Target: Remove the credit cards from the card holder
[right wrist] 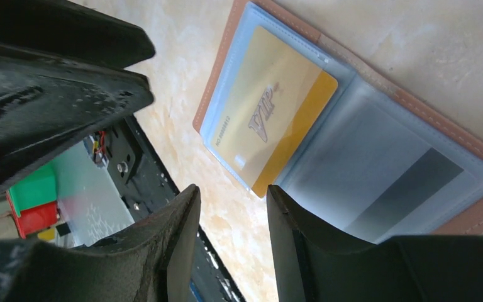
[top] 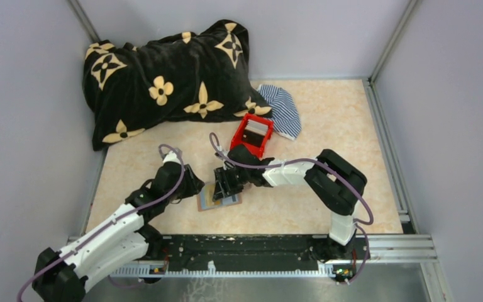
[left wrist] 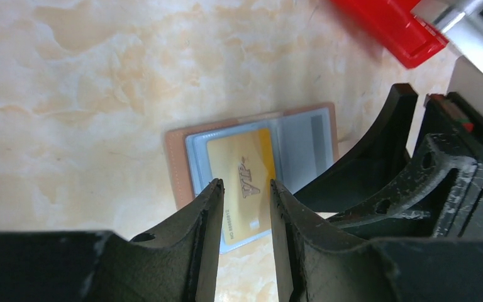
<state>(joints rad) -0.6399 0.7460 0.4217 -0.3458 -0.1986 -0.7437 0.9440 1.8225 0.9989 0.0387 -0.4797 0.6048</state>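
Black left hand (left wrist: 245,184), released with a narrow gap, hangs over the gold credit card (right wrist: 270,113), which sits in a clear sleeve of the open tan card holder (left wrist: 175,163) on the table (left wrist: 88,94). Just right, the right hand (right wrist: 231,192) is released too, empty. Farther right stands a red box (top: 251,135).

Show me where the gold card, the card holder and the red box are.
gold card (right wrist: 270,116), right wrist view, middle of its face.
card holder (right wrist: 415,106), right wrist view, stitched leather border.
red box (top: 239,135), top view, left wall.
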